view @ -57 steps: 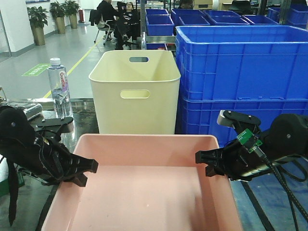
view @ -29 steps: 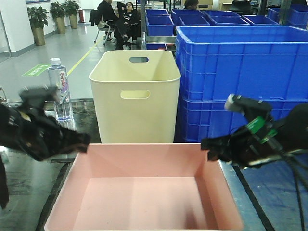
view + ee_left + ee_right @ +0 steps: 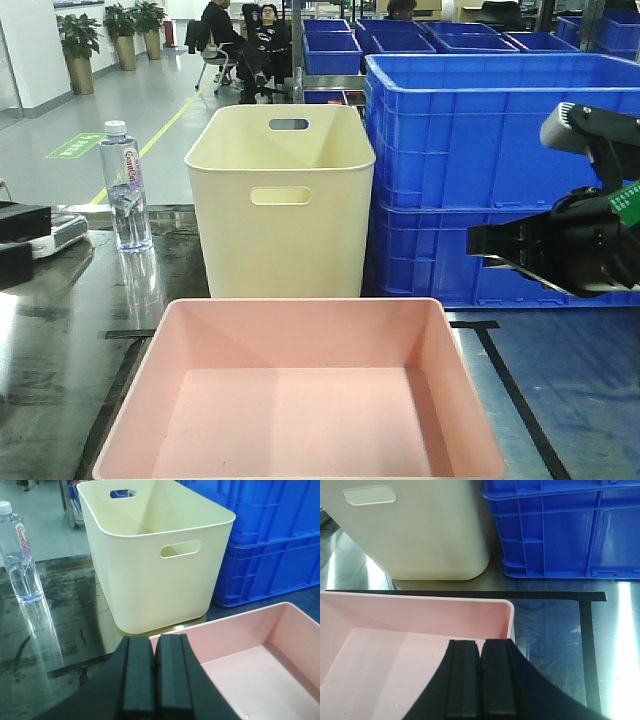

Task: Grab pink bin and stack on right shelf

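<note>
Resting on the right shelf [image 3: 60, 350] inside the black tape outline [image 3: 585, 630], the pink bin [image 3: 300, 400] has been released — both arms were withdrawn. The right gripper [image 3: 481, 680] and left gripper [image 3: 154, 675] are seen pressed closed, holding nothing.

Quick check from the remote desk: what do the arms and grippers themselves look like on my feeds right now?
Both grippers are matte black with flat, rectangular, ridged finger pads: the left gripper and right gripper look alike in the wrist views. In the front view the left gripper's black finger tips show at the left edge, and the right arm shows: a black housing, a grey cylindrical module on top and a small green circuit board. No cables are clearly visible.
</note>
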Motion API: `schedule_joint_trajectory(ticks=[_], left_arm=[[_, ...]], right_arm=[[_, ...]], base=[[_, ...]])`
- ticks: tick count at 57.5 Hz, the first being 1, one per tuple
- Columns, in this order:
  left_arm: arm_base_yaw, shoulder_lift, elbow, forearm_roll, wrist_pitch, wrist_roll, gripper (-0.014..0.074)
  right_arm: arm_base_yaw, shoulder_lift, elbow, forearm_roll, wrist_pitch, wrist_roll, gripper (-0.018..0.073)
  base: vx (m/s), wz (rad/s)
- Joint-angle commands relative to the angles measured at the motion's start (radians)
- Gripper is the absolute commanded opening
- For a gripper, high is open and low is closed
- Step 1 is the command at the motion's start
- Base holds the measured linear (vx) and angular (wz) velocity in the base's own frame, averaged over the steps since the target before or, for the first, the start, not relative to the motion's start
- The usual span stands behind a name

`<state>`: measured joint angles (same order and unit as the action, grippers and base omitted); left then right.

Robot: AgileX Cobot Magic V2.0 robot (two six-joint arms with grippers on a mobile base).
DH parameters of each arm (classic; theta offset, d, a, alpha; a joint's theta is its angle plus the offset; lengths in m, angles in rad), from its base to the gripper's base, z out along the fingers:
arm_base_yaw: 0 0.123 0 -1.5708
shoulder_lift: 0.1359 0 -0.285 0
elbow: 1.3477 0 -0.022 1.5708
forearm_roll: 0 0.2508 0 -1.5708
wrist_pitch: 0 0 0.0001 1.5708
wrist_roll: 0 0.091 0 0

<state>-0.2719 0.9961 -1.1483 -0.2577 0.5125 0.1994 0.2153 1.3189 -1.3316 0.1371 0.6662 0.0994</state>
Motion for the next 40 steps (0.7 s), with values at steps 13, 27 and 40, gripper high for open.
schedule_joint_trajectory(ticks=[13,27,40], left_arm=[[0.000,-0.036,-0.023,-0.009,-0.076,0.001,-0.0008],[0.007,-0.185,0.256,0.122,-0.318,-0.040,-0.0006],[0.124,-0.526,0.763,0.208,-0.512,-0.207,-0.0003]], right_arm=[[-0.008,-0.028,-0.032,-0.002,-0.069,-0.013,-0.0013],[-0.008,-0.028,-0.032,-0.002,-0.068,-0.013,-0.0013],[-0.008,-0.028,-0.032,-0.002,-0.068,-0.013,-0.0013]], base=[[0.00,0.00],[0.00,0.00],[0.00,0.00]])
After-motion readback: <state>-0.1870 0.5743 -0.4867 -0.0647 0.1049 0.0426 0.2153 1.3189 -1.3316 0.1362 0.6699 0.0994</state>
